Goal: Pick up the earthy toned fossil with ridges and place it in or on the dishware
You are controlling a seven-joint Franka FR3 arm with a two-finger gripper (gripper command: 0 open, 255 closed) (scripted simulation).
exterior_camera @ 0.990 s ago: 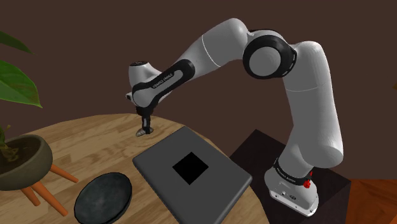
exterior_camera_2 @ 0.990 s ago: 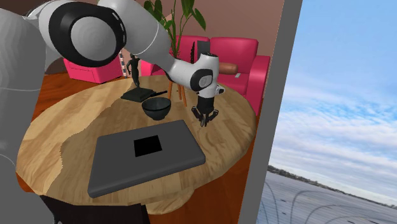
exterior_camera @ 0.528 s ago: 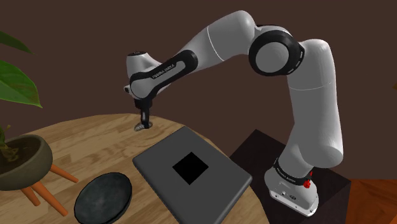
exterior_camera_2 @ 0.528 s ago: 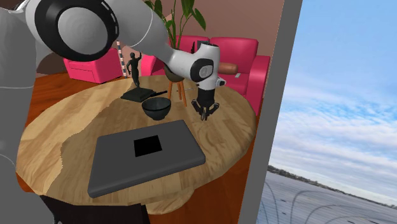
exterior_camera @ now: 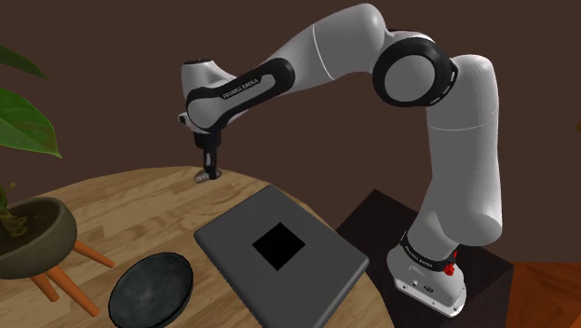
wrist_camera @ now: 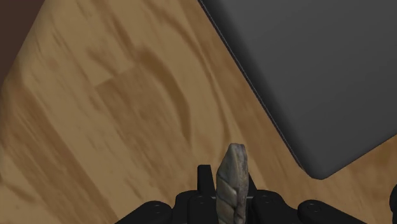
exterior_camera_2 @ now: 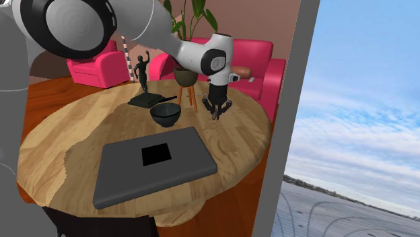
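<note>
The claw (exterior_camera: 207,173) pinches the brown, bumpy stone (wrist_camera: 232,180) tight between its two fingers. The stone hangs in the air above the wooden table (exterior_camera: 130,210). In the shoulder view, the dark bowl (exterior_camera: 151,289) sits on the table at 7 o'clock from the claw. The flat grey board (exterior_camera: 233,233) lies at 5 o'clock.

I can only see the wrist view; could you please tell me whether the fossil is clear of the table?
Observer: In the shoulder view the fossil hangs in the gripper above the wooden table, apparently not touching it.
Operator: Thank you. Where is the dishware?
Observer: A dark bowl stands on the table, left of the gripper in the second exterior view.
Operator: Is anything close to it?
Observer: A dark figurine on a flat base stands just behind the bowl.
</note>
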